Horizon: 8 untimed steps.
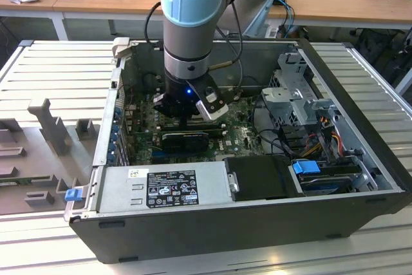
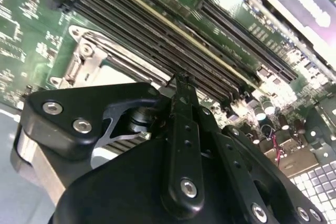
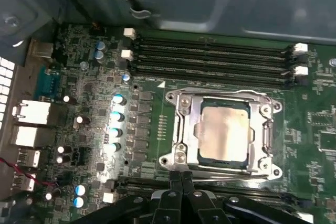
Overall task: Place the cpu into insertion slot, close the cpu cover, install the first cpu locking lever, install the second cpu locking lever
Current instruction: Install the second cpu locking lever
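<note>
**Ana:** Arm [image 1: 187, 24] comes down from above into the open computer case [image 1: 257, 223] in the exterior view. The jaws [image 1: 187, 120] hang just over the green board [image 1: 238, 136], near the middle of the case. A grey power supply box [image 1: 161, 185] lies along the near wall, and the drive cage [image 1: 296, 91] is on the exterior view's right. The case stands on a ribbed metal surface [image 1: 58, 69].

**Ben:** And are the jaws open or closed?

**Ana:** Closed, I think. In the second wrist view the two black fingers [image 2: 184, 124] meet at their tips and nothing is between them. The tips are just above the long black memory slots [image 2: 157, 24], and a corner of the metal socket frame [image 2: 84, 56] is beside them.

**Ben:** Where is the chip?

**Ana:** In the first wrist view the cpu [image 3: 223, 132] lies flat in the insertion slot [image 3: 181, 148], with its pale metal top up. The cpu cover [image 3: 223, 98] lies down around it, and the chip shows through its window. The closed fingertips [image 3: 181, 179] are just beside the frame's edge. I cannot tell if they touch it.
</note>
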### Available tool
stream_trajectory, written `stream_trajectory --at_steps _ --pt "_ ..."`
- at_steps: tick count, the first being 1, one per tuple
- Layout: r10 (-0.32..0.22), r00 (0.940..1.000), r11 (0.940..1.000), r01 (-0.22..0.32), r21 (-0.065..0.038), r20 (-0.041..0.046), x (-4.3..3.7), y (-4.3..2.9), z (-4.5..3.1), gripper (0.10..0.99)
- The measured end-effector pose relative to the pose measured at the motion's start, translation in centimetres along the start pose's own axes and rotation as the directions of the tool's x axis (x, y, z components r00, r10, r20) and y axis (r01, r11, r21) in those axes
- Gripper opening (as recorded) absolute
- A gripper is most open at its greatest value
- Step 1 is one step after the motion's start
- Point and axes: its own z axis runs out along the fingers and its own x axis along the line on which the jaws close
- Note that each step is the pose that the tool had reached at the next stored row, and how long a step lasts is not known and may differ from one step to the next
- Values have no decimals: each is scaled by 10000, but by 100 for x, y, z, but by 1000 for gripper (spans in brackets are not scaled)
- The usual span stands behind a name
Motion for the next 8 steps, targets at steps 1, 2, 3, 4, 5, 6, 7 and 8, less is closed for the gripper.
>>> stream_trajectory --at_steps 1,2,3,4,5,6,7,8 --pt "-6 10000 10000 6 -97 8 25 -8 6 106" --pt "-9 10000 9998 9 -181 15 41 -13 13 106" --pt "-15 10000 9995 16 -314 27 65 -17 23 106" --pt "-16 10000 9993 17 -387 34 76 -18 33 106" --pt "-20 10000 9988 22 -499 44 80 -21 51 106" --pt "-20 10000 9981 23 -619 55 80 -24 67 106" --pt "-20 10000 9976 25 -688 63 80 -26 79 106" --pt "-22 10000 9972 27 -750 71 80 -29 95 106"
